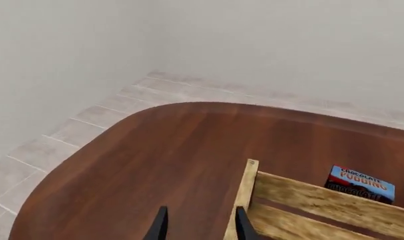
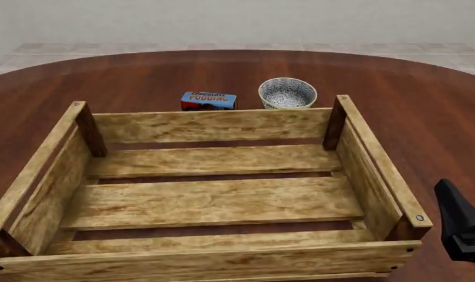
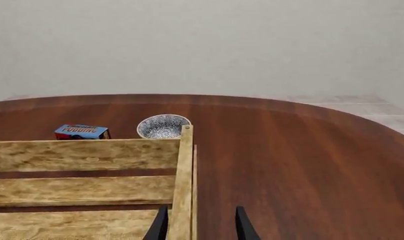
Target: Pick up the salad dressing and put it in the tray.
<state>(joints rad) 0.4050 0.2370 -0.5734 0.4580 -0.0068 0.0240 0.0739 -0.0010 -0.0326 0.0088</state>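
The salad dressing is out of view in all three views. The tray [image 2: 214,124] is a big light-wood slatted crate with nothing in it, filling the middle of the table. Its left wall and far-left corner post [image 1: 250,167] show in the left wrist view, where my left gripper [image 1: 200,227] is open, above the table just outside that wall. My right gripper [image 3: 200,225] is open too, with the tray's right wall [image 3: 184,165] running beneath its fingers. In the front view only a dark part of the right arm [image 2: 460,226] shows, by the tray's near-right corner.
A blue chocolate pudding box [image 2: 209,100] [image 3: 81,132] [image 1: 359,183] lies just behind the tray's far wall. A small speckled bowl [image 2: 287,93] [image 3: 163,126] stands next to it. The brown table [image 2: 425,100] is rounded, with tiled floor beyond its edge.
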